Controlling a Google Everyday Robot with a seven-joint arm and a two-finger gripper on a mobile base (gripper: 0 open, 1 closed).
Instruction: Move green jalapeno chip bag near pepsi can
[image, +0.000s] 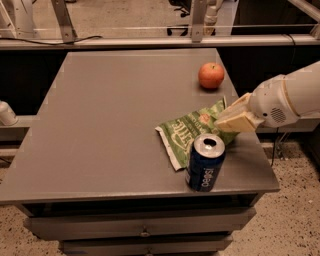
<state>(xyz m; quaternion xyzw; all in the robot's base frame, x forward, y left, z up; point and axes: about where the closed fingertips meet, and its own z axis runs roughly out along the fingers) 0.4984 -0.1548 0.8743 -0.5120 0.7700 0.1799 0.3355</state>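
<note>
The green jalapeno chip bag (187, 131) lies on the grey table (110, 115) near the front right, with its right end raised a little. The pepsi can (205, 162) stands upright just in front of the bag, touching or overlapping its front edge. My gripper (234, 118), cream-coloured on a white arm, reaches in from the right and is opening at the bag's right end, low over the table.
A red-orange apple (211, 75) sits at the back right of the table. The table's right edge (260, 150) and front edge are close to the can. A metal rail runs behind the table, and drawers sit below the top.
</note>
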